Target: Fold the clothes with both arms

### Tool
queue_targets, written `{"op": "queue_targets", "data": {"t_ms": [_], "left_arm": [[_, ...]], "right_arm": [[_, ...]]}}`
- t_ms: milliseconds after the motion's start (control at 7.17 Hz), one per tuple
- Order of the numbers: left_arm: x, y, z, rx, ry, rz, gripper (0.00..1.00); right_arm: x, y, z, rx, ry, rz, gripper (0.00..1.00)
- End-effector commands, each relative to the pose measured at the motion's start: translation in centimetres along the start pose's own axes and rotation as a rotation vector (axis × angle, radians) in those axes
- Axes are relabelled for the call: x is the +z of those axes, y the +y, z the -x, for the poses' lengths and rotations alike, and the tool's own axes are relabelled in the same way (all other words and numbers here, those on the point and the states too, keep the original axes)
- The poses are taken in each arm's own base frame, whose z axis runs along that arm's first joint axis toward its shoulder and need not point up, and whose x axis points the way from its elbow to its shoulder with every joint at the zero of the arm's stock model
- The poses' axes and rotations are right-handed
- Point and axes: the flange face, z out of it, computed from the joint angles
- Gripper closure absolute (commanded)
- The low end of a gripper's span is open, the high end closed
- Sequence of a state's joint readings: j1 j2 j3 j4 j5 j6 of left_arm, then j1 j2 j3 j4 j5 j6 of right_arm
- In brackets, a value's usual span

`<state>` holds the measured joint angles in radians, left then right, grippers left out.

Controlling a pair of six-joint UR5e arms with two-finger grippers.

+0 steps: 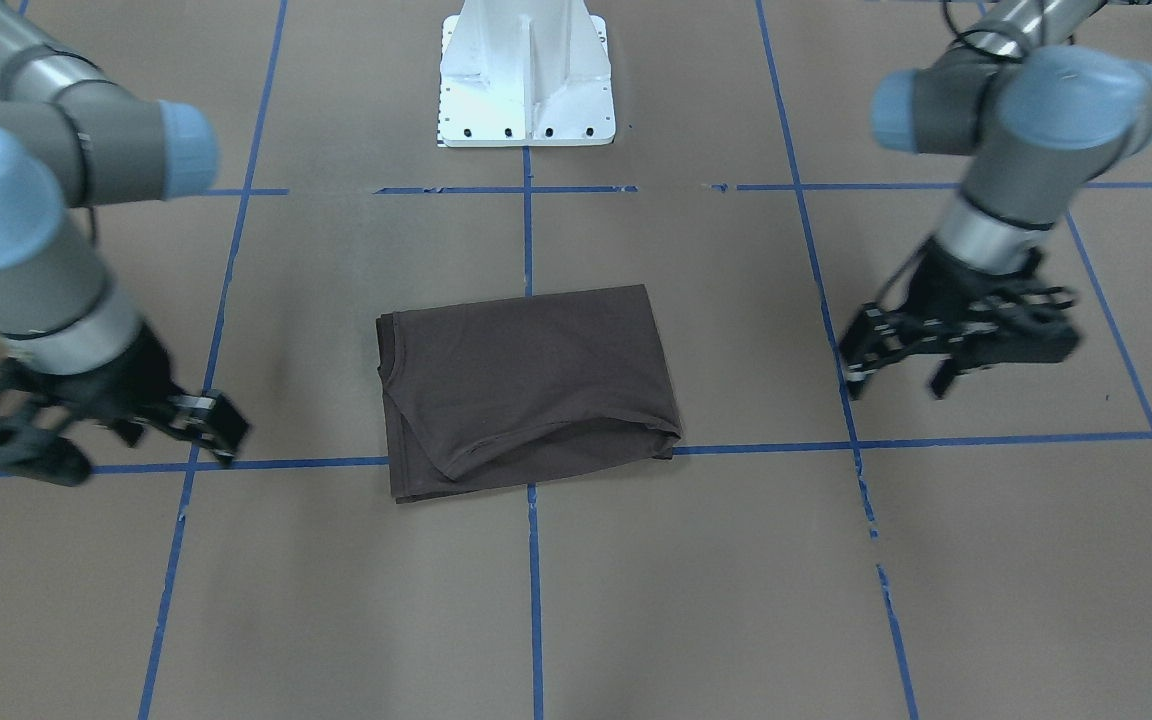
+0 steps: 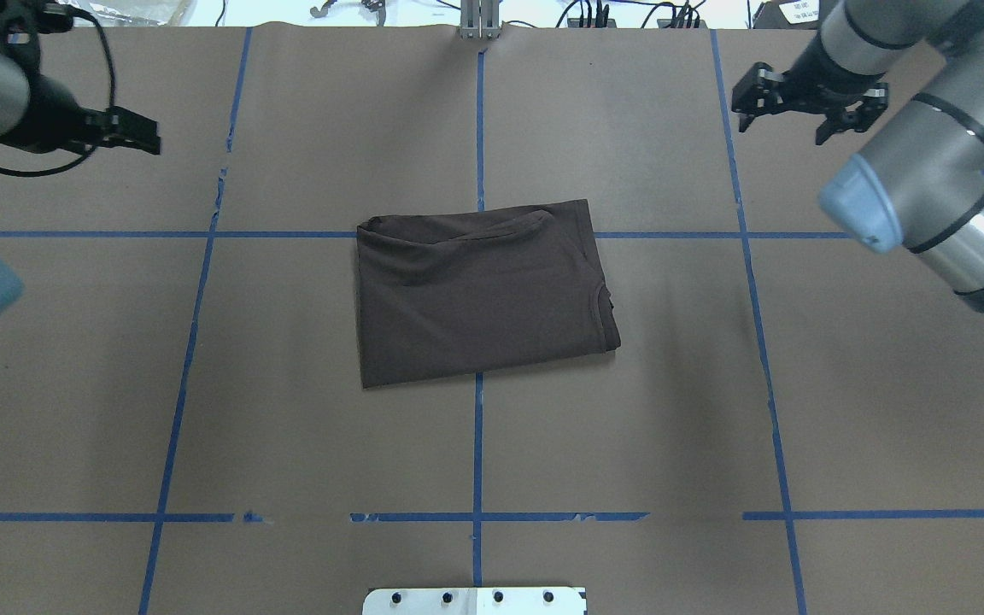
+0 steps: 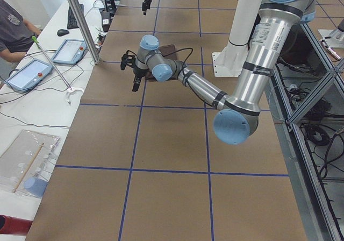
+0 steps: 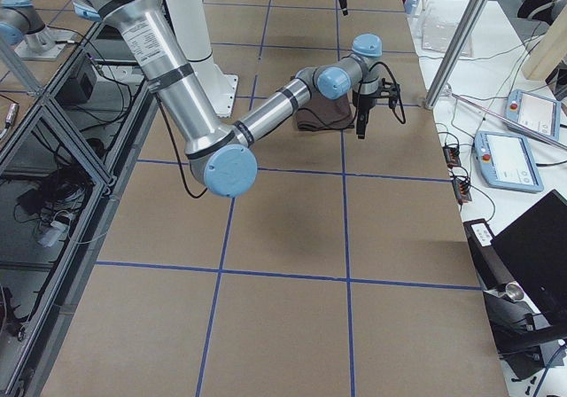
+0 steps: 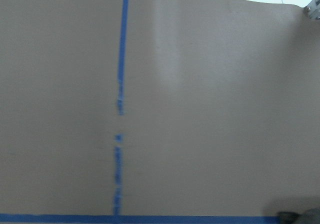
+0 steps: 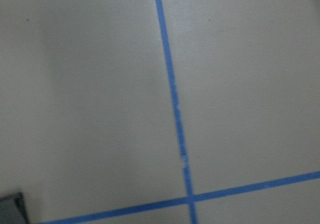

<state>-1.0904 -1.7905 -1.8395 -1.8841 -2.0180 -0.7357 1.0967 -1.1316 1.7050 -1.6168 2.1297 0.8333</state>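
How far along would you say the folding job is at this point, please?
Done: the T-shirt lies folded into a compact rectangle mid-table. In hand: nothing; the left gripper and right gripper hang open and empty, clear on either side. Left: probably little, perhaps smoothing the rumpled edge farthest from the robot.

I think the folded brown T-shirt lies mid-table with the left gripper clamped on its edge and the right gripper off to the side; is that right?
Not quite: the overhead exterior view shows the left gripper holding nothing, well apart from the T-shirt and off to the side like the right gripper.
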Motion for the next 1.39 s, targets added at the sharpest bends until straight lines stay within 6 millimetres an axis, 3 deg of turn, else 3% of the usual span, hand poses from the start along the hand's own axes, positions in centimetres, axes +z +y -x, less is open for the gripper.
{"op": "queue_targets", "data": {"t_ms": [0,139,279,418,558,697,837,1116,1255], "left_arm": [[-6.3,3.6,17.3,0.296,-0.044,0.062,0.00],[-7.0,6.3,23.2,0.436,-0.066,0.108,0.00],[-8.5,9.6,28.5,0.469,-0.098,0.128,0.00],[-9.8,11.2,30.0,0.435,-0.114,0.114,0.00],[-9.8,10.4,30.2,0.438,-0.128,0.107,0.00],[-10.3,11.5,31.9,0.401,-0.143,0.110,0.00],[-9.1,11.6,33.3,0.366,-0.144,0.142,0.00],[-6.7,6.9,34.2,0.299,-0.132,0.222,0.00],[-6.3,6.2,34.3,0.287,-0.128,0.235,0.00]], "right_arm": [[-1.0,0.9,-19.8,-0.158,0.008,0.076,0.00],[-0.9,2.2,-27.1,-0.269,0.022,0.100,0.00],[-2.0,4.5,-34.1,-0.314,0.007,0.102,0.00],[-1.3,7.7,-36.4,-0.286,-0.082,0.133,0.00],[-0.1,7.9,-37.3,-0.270,-0.095,0.157,0.00],[-1.2,7.8,-37.5,-0.274,-0.093,0.134,0.00],[-1.5,8.4,-37.7,-0.257,-0.089,0.132,0.00],[-1.5,9.7,-39.8,-0.217,-0.085,0.135,0.00],[-1.6,9.7,-40.2,-0.209,-0.083,0.133,0.00]]}}
